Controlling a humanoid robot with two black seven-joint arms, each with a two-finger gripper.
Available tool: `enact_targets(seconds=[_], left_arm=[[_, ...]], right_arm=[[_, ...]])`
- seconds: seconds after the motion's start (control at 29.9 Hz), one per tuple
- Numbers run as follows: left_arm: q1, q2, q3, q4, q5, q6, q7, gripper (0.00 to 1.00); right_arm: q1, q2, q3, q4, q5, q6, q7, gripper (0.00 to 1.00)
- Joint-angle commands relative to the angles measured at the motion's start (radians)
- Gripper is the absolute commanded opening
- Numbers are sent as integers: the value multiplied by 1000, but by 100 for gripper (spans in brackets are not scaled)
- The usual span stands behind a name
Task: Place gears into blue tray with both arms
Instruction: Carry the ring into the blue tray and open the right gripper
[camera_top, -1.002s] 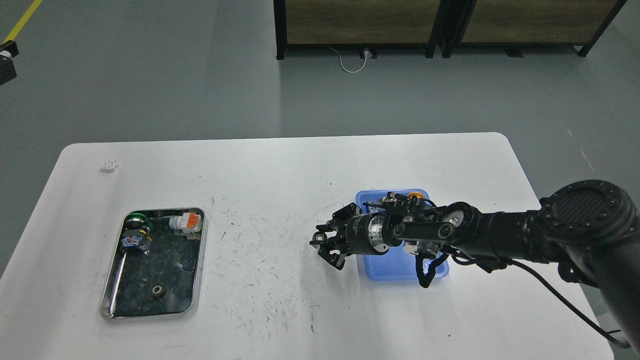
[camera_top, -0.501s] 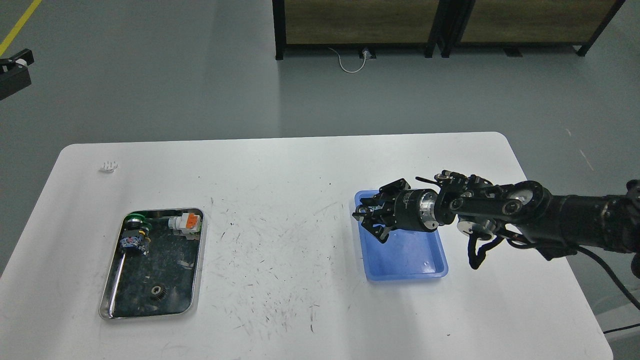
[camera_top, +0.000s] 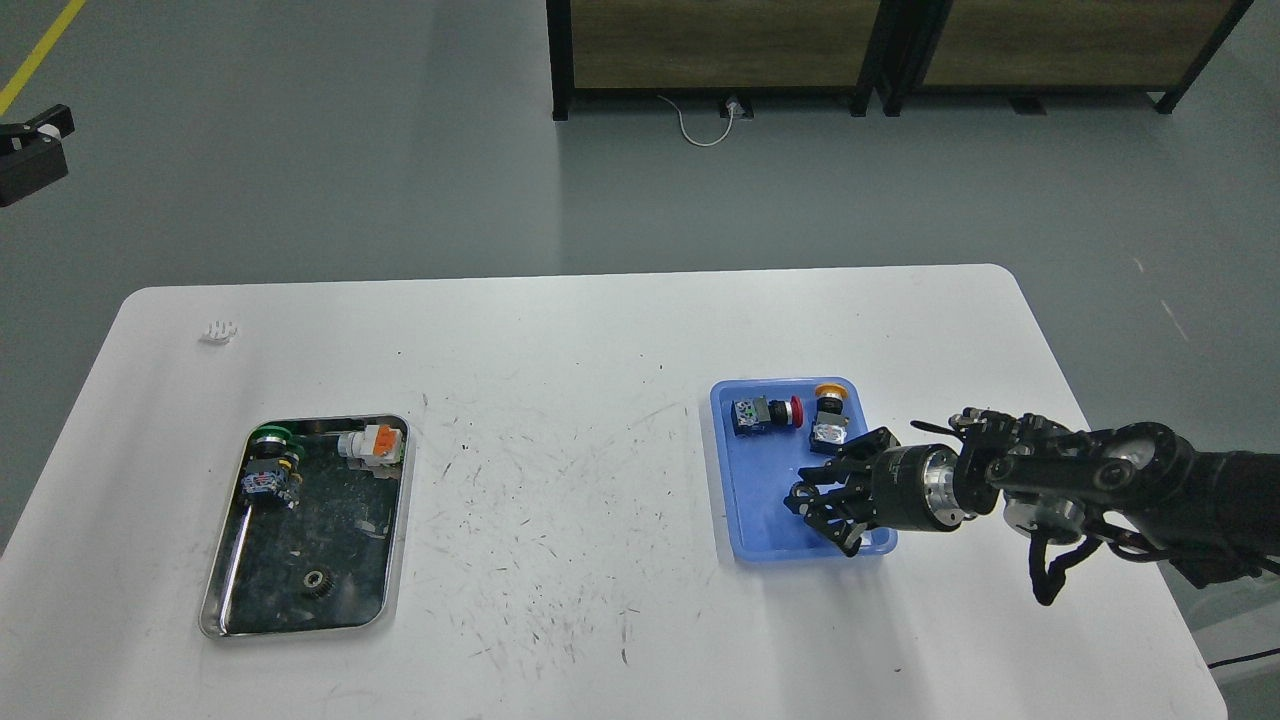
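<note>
While the grey floor (camera_top: 300, 150) fills the upper part of the head view, two dark-framed wooden cabinets (camera_top: 880, 45) stand at its far edge, with a white cable (camera_top: 700, 125) looped below them and a yellow line (camera_top: 35, 55) running off at the upper left. The white table (camera_top: 560, 400) with rounded corners spreads across the lower half, its top scuffed with many small dark marks. The right arm (camera_top: 1120, 485) reaches in from the right, and its tool (camera_top: 825, 505) hangs over the near right part of the blue tray (camera_top: 745, 500); its claws look spread, but I cannot tell for certain. The steel tray (camera_top: 225, 590) lies well apart on the left. In the blue tray's far end sit a red-capped switch (camera_top: 765, 413) and an orange-capped switch (camera_top: 828, 418). One gear (camera_top: 317, 581) lies in the near part of the steel tray, with two more switches (camera_top: 372, 445) at its far end. A small white object (camera_top: 219, 331) rests near the table's far left corner.
</note>
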Motion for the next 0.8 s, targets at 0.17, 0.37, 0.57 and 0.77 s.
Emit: enact_targets(seconds=[0.17, 0.37, 0.57, 0.77], left_arm=[[2, 0, 0, -1, -2, -2, -1, 99], [-1, 0, 0, -3, 0, -12, 0, 99], [-1, 0, 0, -4, 3, -76, -1, 99], [12, 0, 27, -6, 81, -174, -24, 98]], right_arm=[[-24, -7, 15, -6, -5, -9, 5, 65], [-22, -7, 70, -4, -1, -6, 6, 79], [43, 18, 217, -18, 31, -6, 11, 83], [200, 39, 376, -96, 176, -7, 11, 85]])
